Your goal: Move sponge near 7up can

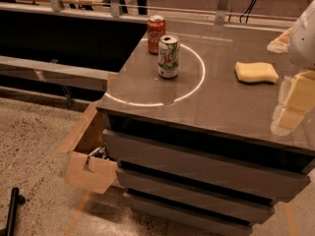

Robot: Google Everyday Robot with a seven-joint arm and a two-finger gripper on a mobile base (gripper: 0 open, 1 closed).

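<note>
The pale yellow sponge (256, 72) lies flat on the grey counter top (216, 107), toward the right. The silver-white 7up can (168, 56) stands upright near the middle left of the counter, well to the left of the sponge. My gripper (294, 104) hangs at the right edge of the view, in front of and to the right of the sponge, not touching it. It holds nothing that I can see.
A red-orange soda can (156, 33) stands just behind the 7up can. The pale shape at the far right, toward the back of the counter, is a finger of my gripper. Drawer fronts (197, 171) sit below the counter. An open cardboard box (91, 156) stands on the floor at the left.
</note>
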